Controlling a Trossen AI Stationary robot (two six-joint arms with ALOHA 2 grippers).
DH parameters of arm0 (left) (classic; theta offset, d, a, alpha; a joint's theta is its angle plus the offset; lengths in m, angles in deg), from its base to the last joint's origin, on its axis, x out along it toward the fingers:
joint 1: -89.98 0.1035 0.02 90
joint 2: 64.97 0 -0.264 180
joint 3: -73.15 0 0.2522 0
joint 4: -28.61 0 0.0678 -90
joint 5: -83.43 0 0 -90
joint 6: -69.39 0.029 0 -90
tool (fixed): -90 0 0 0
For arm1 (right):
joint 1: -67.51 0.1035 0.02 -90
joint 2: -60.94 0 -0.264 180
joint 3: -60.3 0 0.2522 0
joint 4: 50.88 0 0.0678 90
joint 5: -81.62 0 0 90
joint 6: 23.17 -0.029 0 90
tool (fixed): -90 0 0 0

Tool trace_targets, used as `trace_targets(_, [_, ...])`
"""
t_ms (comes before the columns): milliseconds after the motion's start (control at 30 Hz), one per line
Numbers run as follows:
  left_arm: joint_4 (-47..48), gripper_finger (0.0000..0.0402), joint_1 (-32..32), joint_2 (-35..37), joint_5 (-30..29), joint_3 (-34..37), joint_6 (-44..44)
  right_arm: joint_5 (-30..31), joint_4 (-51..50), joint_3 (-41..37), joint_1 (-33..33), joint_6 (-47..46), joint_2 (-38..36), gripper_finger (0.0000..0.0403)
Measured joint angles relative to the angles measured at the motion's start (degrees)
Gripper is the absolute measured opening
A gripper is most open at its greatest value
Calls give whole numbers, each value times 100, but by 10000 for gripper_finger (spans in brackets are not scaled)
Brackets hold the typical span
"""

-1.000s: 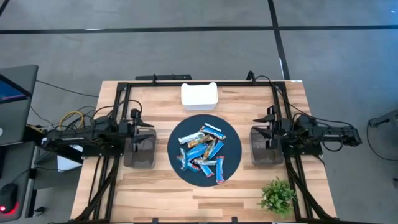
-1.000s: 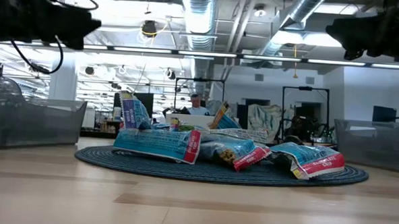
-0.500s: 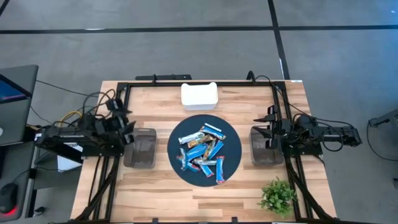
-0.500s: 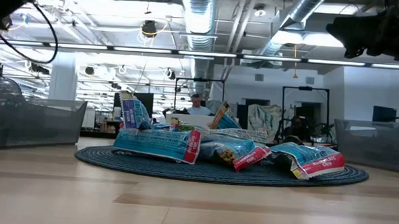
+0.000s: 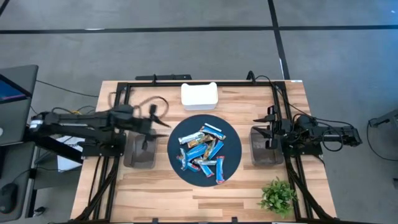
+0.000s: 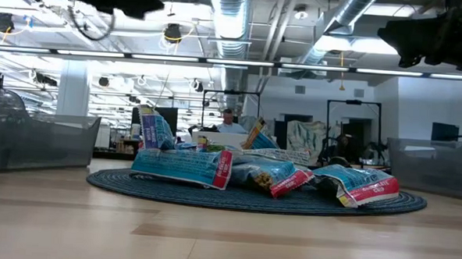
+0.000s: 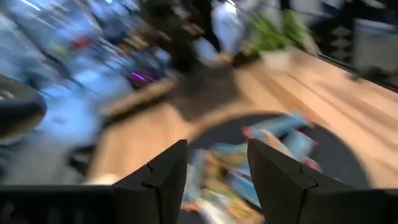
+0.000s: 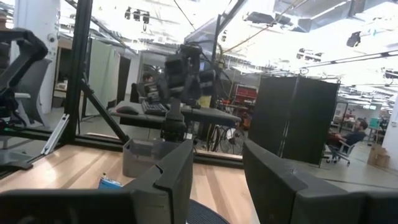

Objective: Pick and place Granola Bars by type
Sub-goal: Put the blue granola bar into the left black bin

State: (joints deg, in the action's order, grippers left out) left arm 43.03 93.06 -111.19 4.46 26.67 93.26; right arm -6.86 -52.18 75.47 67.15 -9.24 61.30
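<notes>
Left tool [image 5: 163,119] open, beside the Granola Bars [image 5: 204,151]

Light wooden table [image 5: 161,190], bare planks at six o'clock. At centre lay a dark round mat [image 5: 204,149]; white container [image 5: 199,96] at twelve; grey bins at nine [image 5: 140,151] and three [image 5: 263,147]; small green plant [image 5: 277,195] at five.

Glossy foil-wrapped granola bars [image 5: 204,148] lie on a matt dark mat [image 5: 231,135] over pale wood table [image 5: 242,99].
</notes>
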Motion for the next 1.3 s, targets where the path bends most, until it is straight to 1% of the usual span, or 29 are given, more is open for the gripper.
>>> trace_targets(100, [-39,164,-286,-692,103,-120,-90,0,-44,0,-2,0,0,134])
trace_targets(233, [-115,164,-770,-1476,-64,-213,-421,-2,-177,2,-2,-1,0,134])
trace_targets(367, [-62,164,-1333,-2160,-630,-329,-740,-2,-196,2,-2,0,0,134])
trace_targets(533, [121,164,-1914,-2762,-1529,-476,-761,-2,-195,2,-2,0,0,134])
trace_targets(633, [120,164,-2121,-3085,-1755,-478,-698,-2,-194,2,-2,0,0,134])
trace_targets(700, [90,164,-2207,-3314,-1804,-478,-678,-2,-192,2,-2,0,0,134])
trace_targets(800, [-155,164,-2312,-3630,-1974,-476,-622,-2,-189,2,-2,0,0,134])
trace_targets(967, [-563,164,-2397,-3883,-2339,-476,-177,-2,-174,2,-2,0,-2,134])
trace_targets(1200, [-673,164,-2396,-3922,-2332,-475,-59,-2,-185,2,-2,0,0,134])
trace_targets(1300, [-864,164,-2384,-3922,-2115,-474,36,-2,-181,2,-2,0,-1,134])
